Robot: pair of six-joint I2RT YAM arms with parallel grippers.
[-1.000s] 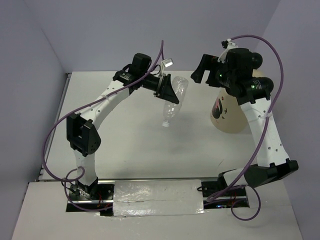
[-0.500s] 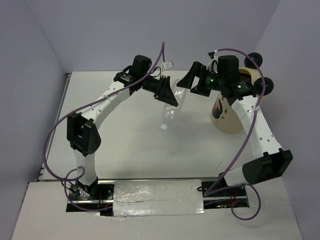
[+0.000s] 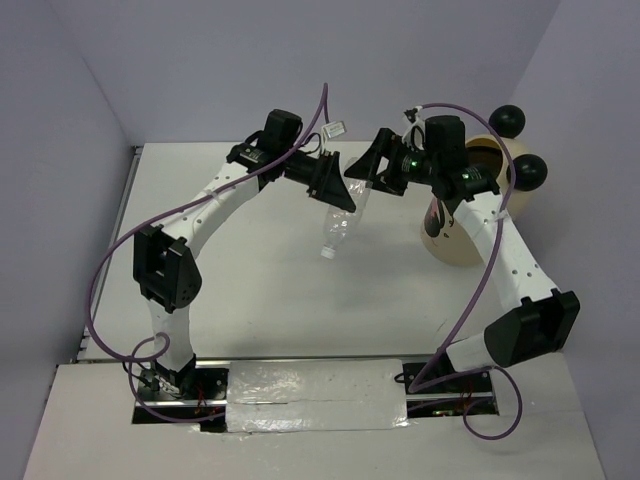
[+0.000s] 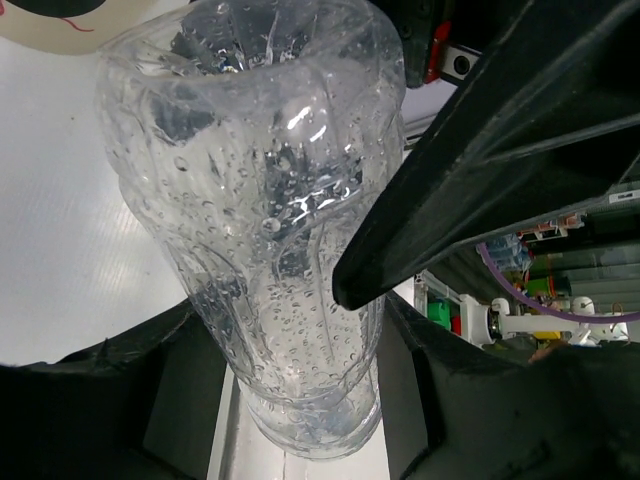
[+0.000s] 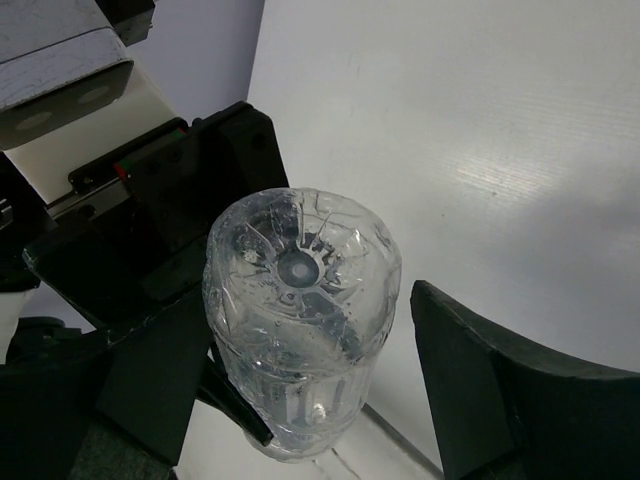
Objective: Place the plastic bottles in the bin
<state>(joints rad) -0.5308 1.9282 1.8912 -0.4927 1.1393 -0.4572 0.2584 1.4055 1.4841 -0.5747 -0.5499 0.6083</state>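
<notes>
Clear plastic bottle (image 3: 343, 212) hangs cap-down in mid-air, left of the bin (image 3: 462, 248), pinched round its body by my left gripper (image 3: 336, 190). My right gripper (image 3: 368, 172) is spread around its base. Handover step, I judge: right should close firmly, then left let go.

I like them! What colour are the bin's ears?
Black ears, clearest in the top view.
</notes>
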